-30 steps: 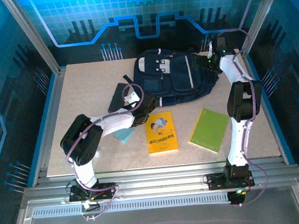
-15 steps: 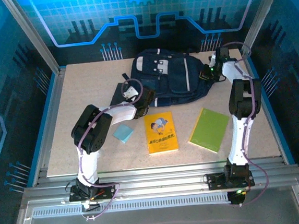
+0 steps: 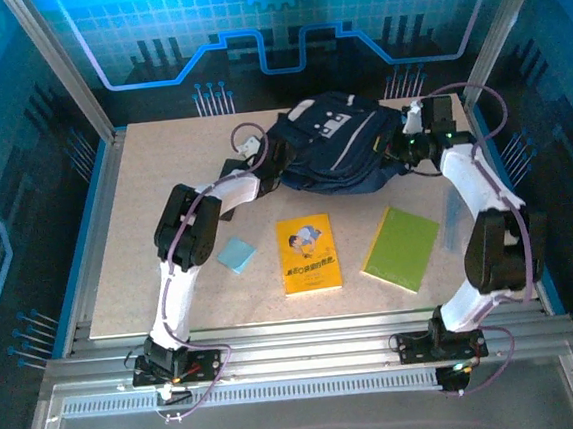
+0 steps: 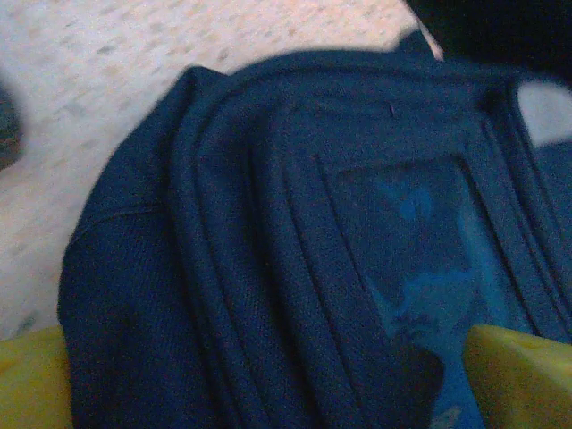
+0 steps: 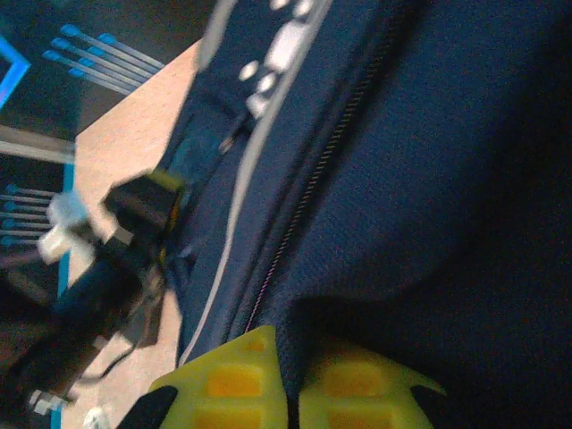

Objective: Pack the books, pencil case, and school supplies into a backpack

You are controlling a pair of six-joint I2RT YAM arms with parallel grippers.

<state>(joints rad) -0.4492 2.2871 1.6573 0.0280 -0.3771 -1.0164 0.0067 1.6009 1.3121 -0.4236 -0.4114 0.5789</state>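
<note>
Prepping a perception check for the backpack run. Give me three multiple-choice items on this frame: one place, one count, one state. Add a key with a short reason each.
1. The light-blue pad lies:
A) just left of the orange-yellow book
B) against the back wall
C) at the far right edge

2. Books lying flat on the table:
A) none
B) one
C) two

3. The right tool is:
A) wide open in the air
B) shut on backpack fabric
C) shut on a pencil

Key:
1 A, the top view shows the pad beside that book's left edge.
2 C, the orange-yellow one and the lime-green book both lie outside the backpack.
3 B, the right wrist view shows its yellow fingers pinching a fold of navy fabric.
</note>
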